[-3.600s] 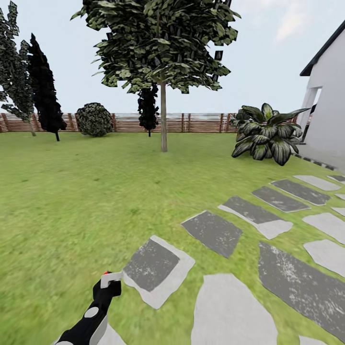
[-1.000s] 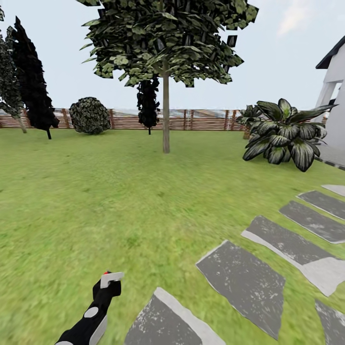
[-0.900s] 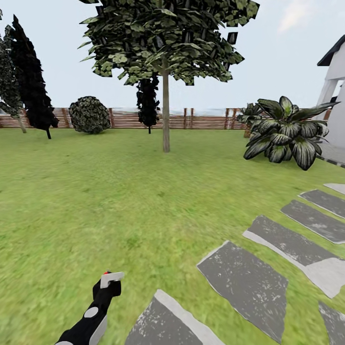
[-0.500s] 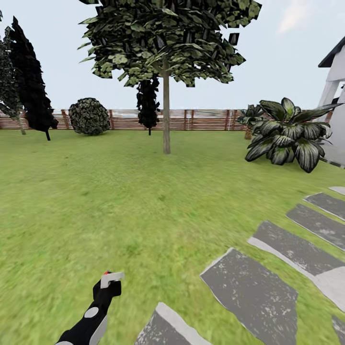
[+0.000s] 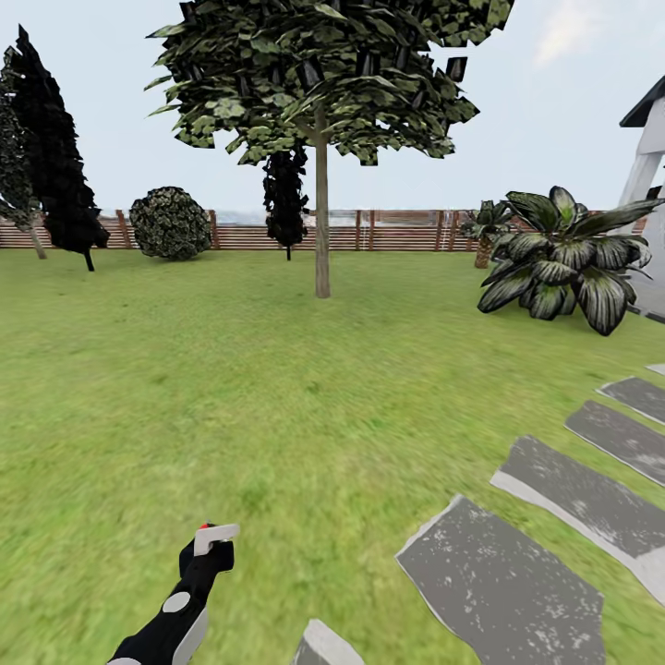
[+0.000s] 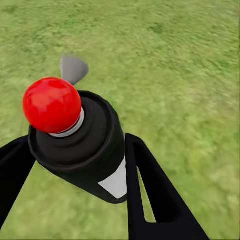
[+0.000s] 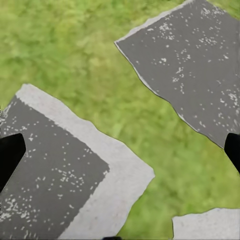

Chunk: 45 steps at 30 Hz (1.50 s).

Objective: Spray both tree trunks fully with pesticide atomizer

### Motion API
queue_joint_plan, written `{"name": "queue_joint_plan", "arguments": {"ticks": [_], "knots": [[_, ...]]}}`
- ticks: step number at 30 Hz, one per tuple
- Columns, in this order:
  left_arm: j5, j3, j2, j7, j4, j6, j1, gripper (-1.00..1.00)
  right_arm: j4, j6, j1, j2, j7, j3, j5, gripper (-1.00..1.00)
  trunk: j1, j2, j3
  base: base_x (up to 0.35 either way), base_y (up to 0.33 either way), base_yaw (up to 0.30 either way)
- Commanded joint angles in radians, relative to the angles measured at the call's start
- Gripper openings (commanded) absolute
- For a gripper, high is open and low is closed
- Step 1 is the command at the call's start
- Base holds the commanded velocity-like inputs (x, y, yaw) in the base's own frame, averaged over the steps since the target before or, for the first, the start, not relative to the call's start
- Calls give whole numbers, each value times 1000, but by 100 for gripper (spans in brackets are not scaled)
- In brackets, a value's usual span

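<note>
My left gripper (image 6: 75, 160) was clenched on the pesticide atomizer (image 6: 82, 150), its two black fingers (image 6: 150, 190) pressed against either side of the dark bottle, whose red spot (image 6: 51, 104) and white label (image 6: 116, 183) faced the wrist camera. In the head view the same left gripper (image 5: 205, 559) held the atomizer (image 5: 211, 545) low over the green lawn (image 5: 231, 388), with the pale trigger head (image 5: 215, 536) uppermost. Taking the tree trunk (image 5: 321, 226) as landmark, the atomizer lay well in front of it and slightly to its left, far short of the bark. The broad leafy canopy (image 5: 319, 78) spread directly above the trunk; the brown slat fence (image 5: 388, 233) ran behind it; a round bush (image 5: 169, 223) and dark cypress-like trees (image 5: 55, 157) stood to its left, and a large-leaved plant (image 5: 563, 268) and a white house wall (image 5: 651, 175) to its right. Grey paving slabs (image 5: 503, 582) lay nearer than the trunk, on its right. My right gripper (image 7: 120, 150) was released, its dark fingertips (image 7: 10, 155) wide apart above grass and grey slabs (image 7: 55, 180).
</note>
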Motion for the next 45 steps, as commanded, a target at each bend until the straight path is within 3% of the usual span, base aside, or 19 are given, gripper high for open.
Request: {"name": "queue_joint_plan", "arguments": {"ticks": [1, 45], "knots": [[2, 4, -1, -1, 0, -4, -1, -100, 1, -3, -1, 0, -5, -5, 11, 100, -2, -2, -2, 350, 76, 0], [2, 4, -1, -1, 0, -4, -1, -100, 1, -2, -1, 0, -5, -5, 11, 100, -2, -2, -2, 350, 25, 0]]}}
